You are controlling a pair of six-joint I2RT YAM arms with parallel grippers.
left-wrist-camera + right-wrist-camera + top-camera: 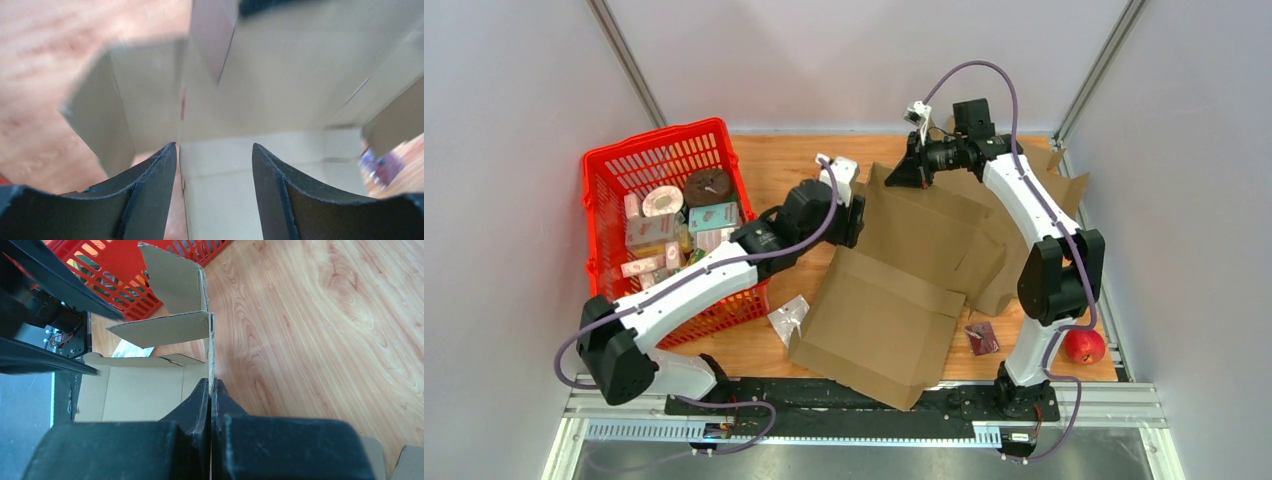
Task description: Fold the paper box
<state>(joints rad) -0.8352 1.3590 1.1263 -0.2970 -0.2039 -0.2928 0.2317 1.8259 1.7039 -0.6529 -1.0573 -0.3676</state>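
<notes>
The brown paper box (pixel 894 300) lies unfolded across the middle of the wooden table, its flaps spread out. My right gripper (pixel 904 172) is at its far edge, shut on a thin standing wall of the box (pixel 210 340); the card edge runs up from between the closed fingertips (pixel 210 385). My left gripper (pixel 856 215) is at the box's left side, open. In the left wrist view the jaws (pixel 214 150) straddle a pale panel of the box (pixel 235 190), with its left edge close to the left finger (pixel 160 180).
A red basket (pixel 614 180) full of small packaged goods stands at the left. A small wrapper (pixel 786 315) lies by the box's near left corner, a dark packet (pixel 982 338) and a red apple (pixel 1084 346) at the near right. More cardboard flaps (pixel 1064 180) lie far right.
</notes>
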